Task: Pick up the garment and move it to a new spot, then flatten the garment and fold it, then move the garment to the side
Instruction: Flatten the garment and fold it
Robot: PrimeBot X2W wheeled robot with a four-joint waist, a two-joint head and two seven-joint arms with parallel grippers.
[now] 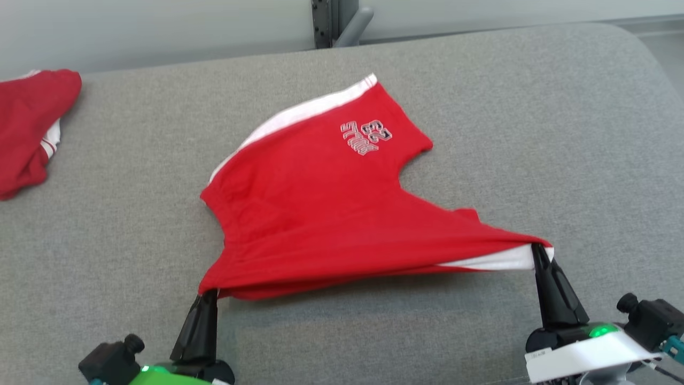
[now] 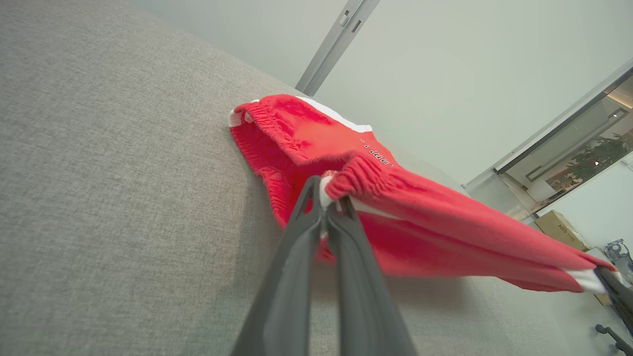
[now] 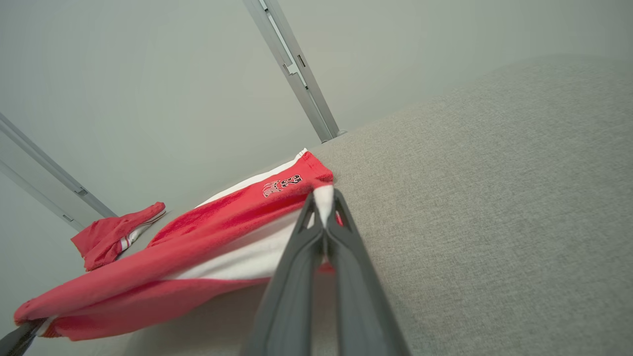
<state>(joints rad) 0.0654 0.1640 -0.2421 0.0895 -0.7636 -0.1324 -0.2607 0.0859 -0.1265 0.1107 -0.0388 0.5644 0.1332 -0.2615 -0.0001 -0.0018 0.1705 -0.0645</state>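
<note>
We hold the garment (image 1: 320, 214), red shorts mid-frame, by two corners of its near edge. That edge hangs taut and lifted, while the lettered far part lies on the grey tabletop (image 1: 534, 107). We judge this spreads it for flattening. The left tool (image 1: 210, 294), lower left, and the right tool (image 1: 538, 250), lower right, are each clamped on cloth, well apart and leaning inward.
</note>
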